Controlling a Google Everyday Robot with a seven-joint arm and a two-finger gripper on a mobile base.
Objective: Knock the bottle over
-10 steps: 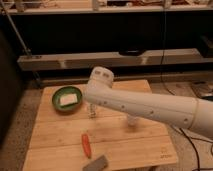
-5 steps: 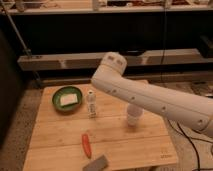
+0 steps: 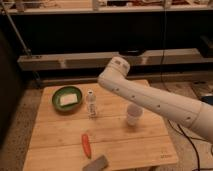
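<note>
**A:** Three containers are standing on the wooden table (image 3: 125, 145), aren't they?

**B:** Yes. A green bowl (image 3: 56, 94) is sitting at the left rear, holding one pale rectangular block (image 3: 69, 99). The bottle (image 3: 91, 104) is standing upright just right of the bowl, with its white cap on top. I cannot tell whether anything is in it. A translucent white cup (image 3: 133, 114) is standing further right, apart from the bottle, and its contents are not showing.

**A:** Is any writing showing?

**B:** The bottle is wearing a pale label band, and a small dark mark is sitting near the table's front right corner. Neither is readable.

**A:** What is differing from half a second ago?

**B:** The white arm (image 3: 150, 100) is sitting slightly further right, leaving more of the cup showing. The bottle is staying in place, upright. An orange-red stick (image 3: 86, 145) and a grey slab (image 3: 96, 163) are lying near the front edge, unmoved.

**A:** And the gripper?

**B:** It is hanging above the table. I cannot tell whether it is open or closed.
</note>
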